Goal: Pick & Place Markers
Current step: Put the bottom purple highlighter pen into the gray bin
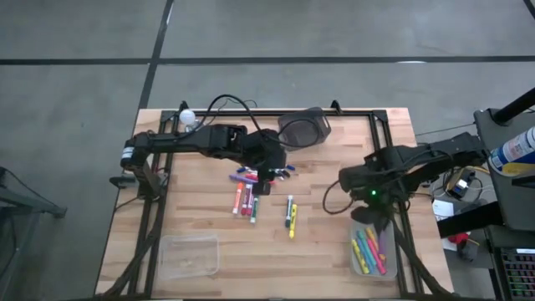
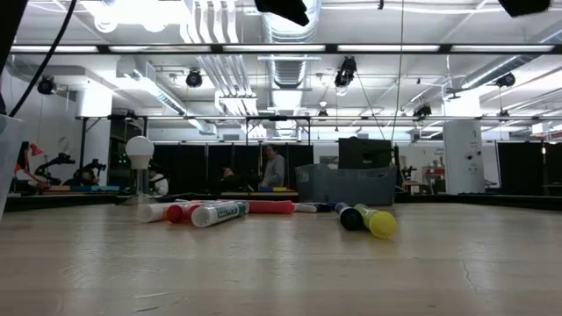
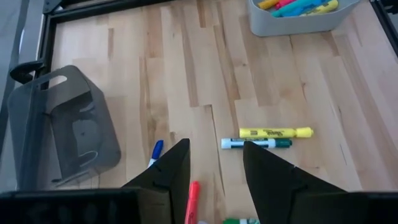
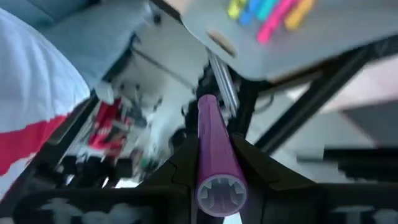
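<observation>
Loose markers lie flat on the wooden table: a cluster point(image 1: 247, 196) and a pair point(image 1: 290, 214) near the middle. The low view shows the group point(image 2: 219, 211) and a yellow one point(image 2: 380, 225). My left gripper point(image 1: 272, 171) hovers open over the cluster. Past its fingers point(image 3: 214, 171), the left wrist view shows a yellow marker point(image 3: 275, 132), a white-green one point(image 3: 256, 143), a blue one point(image 3: 155, 151) and a red one point(image 3: 193, 199). My right gripper point(image 1: 372, 217) is shut on a purple marker point(image 4: 211, 149) above the grey tray point(image 1: 359, 267), which holds several markers point(image 1: 372, 249). My right gripper pinches the purple marker's shaft point(image 4: 214, 158) between its two fingers point(image 4: 177, 165). The marker's flat end point(image 4: 221, 193) points back at the wrist camera and the rest runs forward past the fingertips. It is lifted clear, near the tray of markers point(image 4: 267, 12).
A dark see-through bin point(image 1: 303, 127) stands at the table's far edge, just right of my left arm. A clear plastic tray point(image 1: 188, 255) sits near the front left corner. A black frame point(image 1: 380, 142) runs around the table. A white bulb point(image 1: 187, 117) stands at the far left.
</observation>
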`<state>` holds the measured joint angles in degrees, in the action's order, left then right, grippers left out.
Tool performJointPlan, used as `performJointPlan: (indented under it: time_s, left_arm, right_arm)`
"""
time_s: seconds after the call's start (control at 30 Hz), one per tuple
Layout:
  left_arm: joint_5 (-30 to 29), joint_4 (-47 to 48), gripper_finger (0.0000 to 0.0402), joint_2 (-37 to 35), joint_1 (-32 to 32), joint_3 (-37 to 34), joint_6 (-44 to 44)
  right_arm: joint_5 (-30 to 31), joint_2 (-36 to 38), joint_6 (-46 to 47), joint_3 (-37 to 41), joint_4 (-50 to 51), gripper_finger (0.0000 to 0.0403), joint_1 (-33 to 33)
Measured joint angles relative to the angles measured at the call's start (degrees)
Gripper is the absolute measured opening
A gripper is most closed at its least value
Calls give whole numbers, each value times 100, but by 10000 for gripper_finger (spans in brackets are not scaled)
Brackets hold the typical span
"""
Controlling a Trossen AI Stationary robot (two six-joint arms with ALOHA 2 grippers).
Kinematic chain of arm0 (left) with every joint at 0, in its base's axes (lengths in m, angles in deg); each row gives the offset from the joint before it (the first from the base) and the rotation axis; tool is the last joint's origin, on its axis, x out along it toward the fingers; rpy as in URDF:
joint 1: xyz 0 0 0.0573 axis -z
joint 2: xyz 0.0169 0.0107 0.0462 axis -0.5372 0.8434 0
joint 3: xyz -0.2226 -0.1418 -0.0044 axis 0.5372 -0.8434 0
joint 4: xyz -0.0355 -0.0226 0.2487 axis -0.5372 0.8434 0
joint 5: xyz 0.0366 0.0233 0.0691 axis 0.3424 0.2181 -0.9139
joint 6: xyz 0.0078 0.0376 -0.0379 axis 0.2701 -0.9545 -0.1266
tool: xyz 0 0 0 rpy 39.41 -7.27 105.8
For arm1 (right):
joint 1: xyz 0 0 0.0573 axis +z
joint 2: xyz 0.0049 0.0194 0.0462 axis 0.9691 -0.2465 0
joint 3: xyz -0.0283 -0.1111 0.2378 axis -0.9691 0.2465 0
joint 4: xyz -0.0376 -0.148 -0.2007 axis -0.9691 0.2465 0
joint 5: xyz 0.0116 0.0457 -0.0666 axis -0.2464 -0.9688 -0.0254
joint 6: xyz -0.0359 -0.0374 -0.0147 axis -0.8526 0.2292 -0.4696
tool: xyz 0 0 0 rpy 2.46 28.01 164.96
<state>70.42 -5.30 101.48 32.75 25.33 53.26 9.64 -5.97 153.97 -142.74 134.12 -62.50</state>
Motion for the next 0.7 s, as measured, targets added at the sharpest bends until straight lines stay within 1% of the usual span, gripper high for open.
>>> performJointPlan:
  time_s: [0.2,0.37,0.53,0.7]
  left_arm:
    - [2,1,142,-33,0,0,4]
    - [2,4,142,-33,-2,0,7]
    - [2,13,142,-33,0,0,20]
    - [2,28,142,-33,-2,0,22]
  right_arm:
    - [-432,0,-272,978,-132,61,50]
    - [-694,-2,-329,1783,-886,61,55]
    - [-633,-2,-46,2212,-1776,62,51]
    - [-626,-11,79,2513,-2124,74,47]
